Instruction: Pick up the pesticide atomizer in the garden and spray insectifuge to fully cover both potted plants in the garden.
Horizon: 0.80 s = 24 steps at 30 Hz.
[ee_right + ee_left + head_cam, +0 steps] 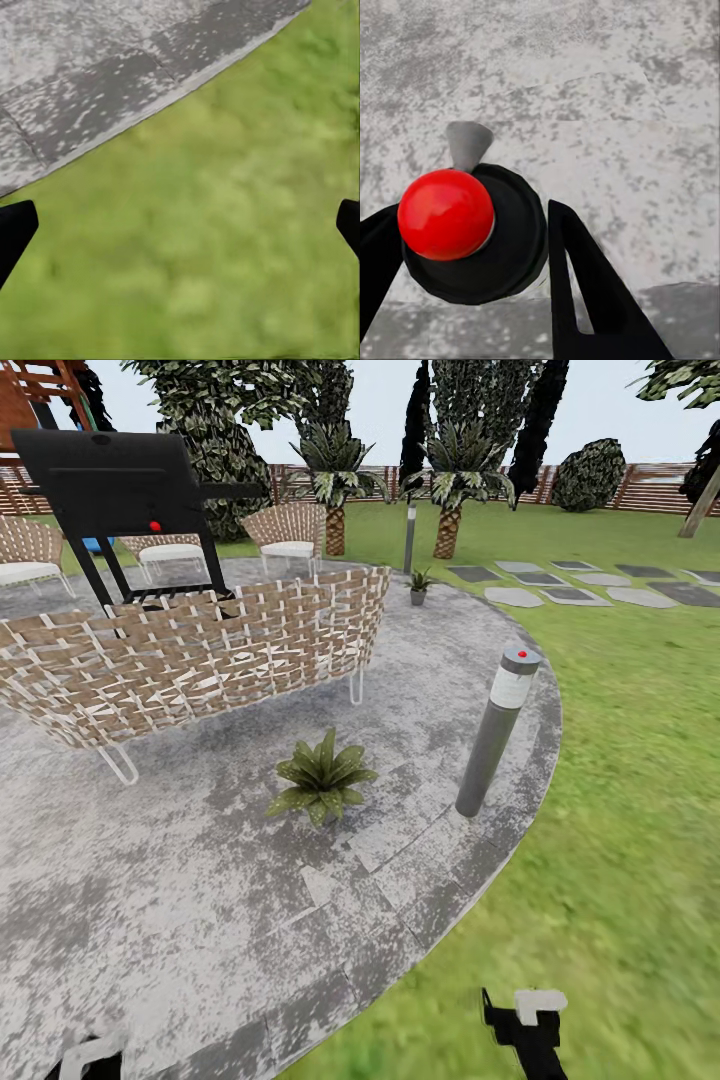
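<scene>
Two potted plants stand on the round grey stone patio [200, 880]: a near one [322, 778] at the middle and a far one [419, 584] at the patio's back edge. My left gripper [472, 247] is low over the paving at the near left, shut around the pesticide atomizer [472, 225], seen end-on as a dark round body with a red ball and a grey nozzle. A white part shows at the head view's lower left corner [90, 1055]. My right gripper [525, 1020] hangs open over the grass beside the patio's edge, its fingers [15, 229] wide apart and empty.
A grey bollard post [495, 735] stands right of the near plant. A wicker sofa [200, 650] and a black grill [120, 490] fill the left. Wicker chairs [285, 530], palms [335, 470] and a slat fence lie behind. Stepping stones [570, 585] cross the lawn [620, 810] at the right.
</scene>
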### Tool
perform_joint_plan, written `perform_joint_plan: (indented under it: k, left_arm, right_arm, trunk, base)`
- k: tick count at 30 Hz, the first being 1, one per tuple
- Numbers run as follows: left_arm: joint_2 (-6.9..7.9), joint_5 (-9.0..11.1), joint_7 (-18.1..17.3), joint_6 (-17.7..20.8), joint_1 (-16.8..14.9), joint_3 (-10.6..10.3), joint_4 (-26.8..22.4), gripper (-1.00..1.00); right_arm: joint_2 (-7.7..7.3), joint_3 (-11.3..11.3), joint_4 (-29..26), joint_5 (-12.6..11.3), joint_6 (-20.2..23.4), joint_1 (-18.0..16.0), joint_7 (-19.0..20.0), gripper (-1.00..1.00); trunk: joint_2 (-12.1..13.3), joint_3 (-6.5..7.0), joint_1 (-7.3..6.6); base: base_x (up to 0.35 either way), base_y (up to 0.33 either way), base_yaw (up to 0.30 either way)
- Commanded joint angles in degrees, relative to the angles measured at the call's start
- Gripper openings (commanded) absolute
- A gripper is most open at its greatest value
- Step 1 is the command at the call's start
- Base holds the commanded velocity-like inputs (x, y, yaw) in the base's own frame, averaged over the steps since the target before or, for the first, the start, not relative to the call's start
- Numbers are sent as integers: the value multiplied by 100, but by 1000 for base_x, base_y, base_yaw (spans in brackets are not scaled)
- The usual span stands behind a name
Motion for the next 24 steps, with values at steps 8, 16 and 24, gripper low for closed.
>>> perform_joint_plan:
  k: [8,16,24]
  left_arm:
    - [-32,98,535,-195,113,52,31,-100]
    - [-32,103,542,-199,113,53,76,-100]
    - [-93,83,534,-200,113,43,273,-100]
  right_arm:
    - [-123,85,10,-964,-95,82,-164,100]
    - [-6,92,15,-974,-16,293,-149,100]
    - [93,95,12,-974,-8,596,-146,100]
  trunk:
    - [-2,-4,-1]
    - [-2,-4,-1]
    - [-2,-4,-1]
  base:
    - [0,0,0]
    - [0,0,0]
    - [0,0,0]
